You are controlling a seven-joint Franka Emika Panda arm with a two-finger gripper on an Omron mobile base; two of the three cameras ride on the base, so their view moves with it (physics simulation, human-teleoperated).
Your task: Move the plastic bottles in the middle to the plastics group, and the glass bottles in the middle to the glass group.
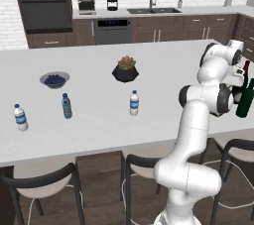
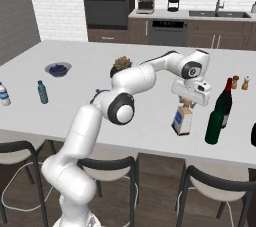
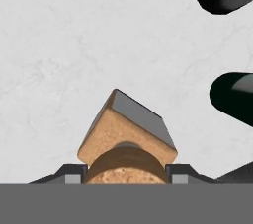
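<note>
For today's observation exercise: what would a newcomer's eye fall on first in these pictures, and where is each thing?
First the white robot arm, reaching over the right end of the long white counter, its gripper closed on the tan stopper of a square tan bottle. Just right of it stand a dark green wine bottle and a near-black one with a red neck. Far left, small water bottles stand apart.

Claw downward, clamped, arm stretched far right.

Nothing I can read here: the label on my square bottle is a blue-white blur, and the water bottle labels are too small to make out.
</note>
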